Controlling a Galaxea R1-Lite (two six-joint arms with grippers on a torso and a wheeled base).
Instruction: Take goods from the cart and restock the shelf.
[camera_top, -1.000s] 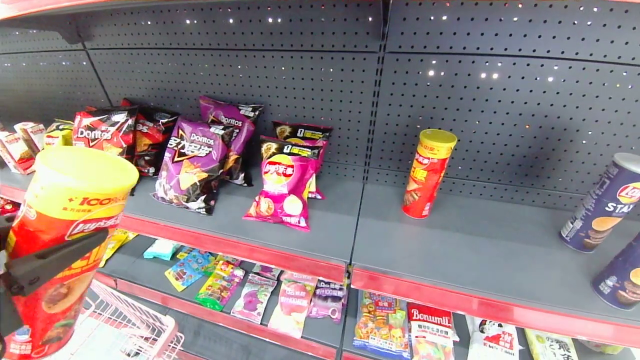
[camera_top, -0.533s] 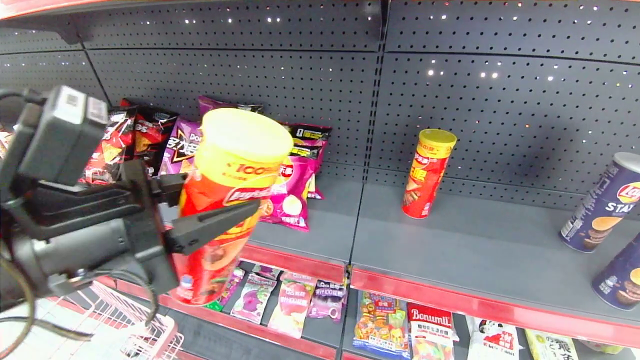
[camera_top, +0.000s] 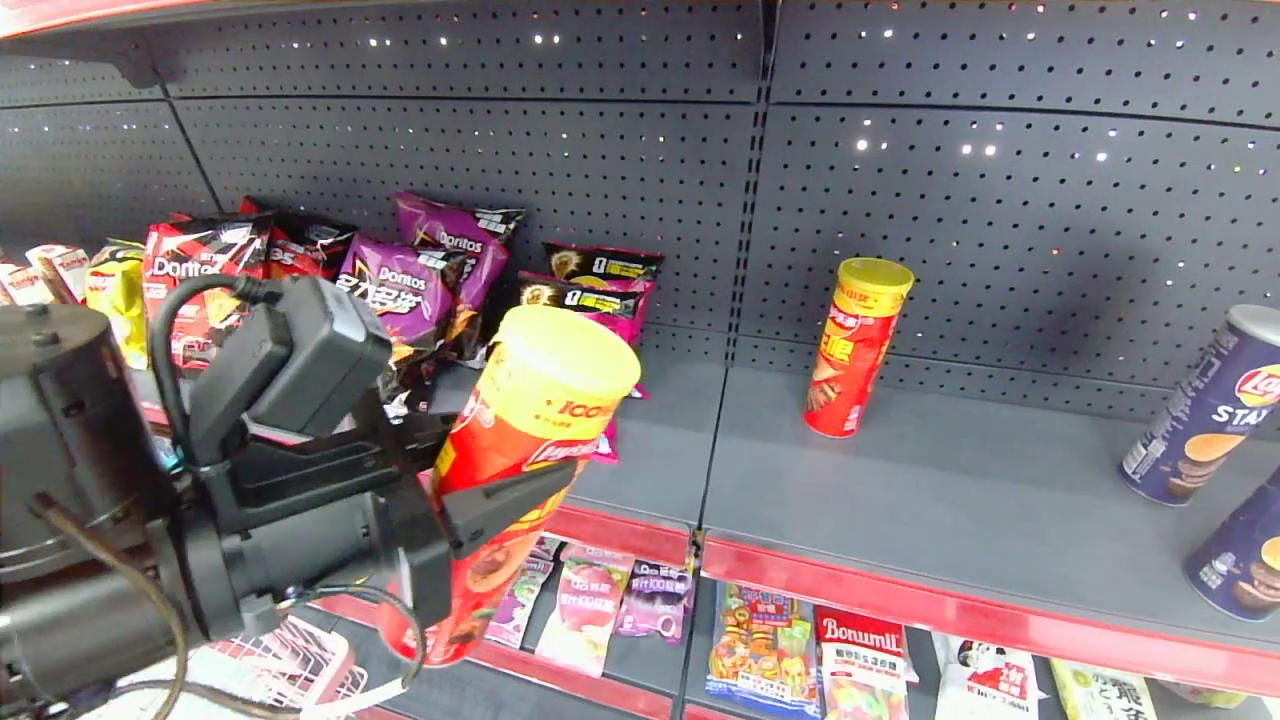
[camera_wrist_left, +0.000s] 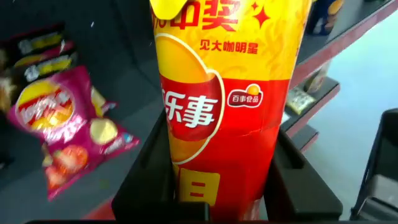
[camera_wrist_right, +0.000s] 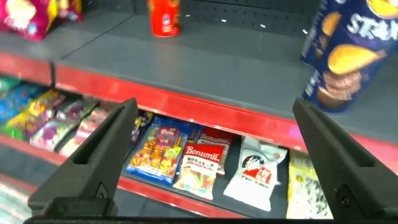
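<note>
The left tool (camera_top: 500, 470) is gripping a red can (camera_top: 525, 440) with a yellow lid, its fingers (camera_top: 510, 492) closed on the can's middle from both sides. The can is hanging in the air in front of the shelf (camera_top: 950, 500), just before its red front edge, at the left bay. Its long axis is leaning, the lid pointing up and to the robot's right, the base sitting lower and to the left. Behind it a pink bag (camera_wrist_left: 62, 118) is standing on the shelf. A second can (camera_top: 860, 350) is standing upright in the right bay, well apart, with blue cans (camera_top: 1200, 410) farther right. The right tool (camera_wrist_right: 214, 109) is hanging wide open and empty before the shelf. The cart (camera_top: 290, 670) is sitting below the left arm.
</note>
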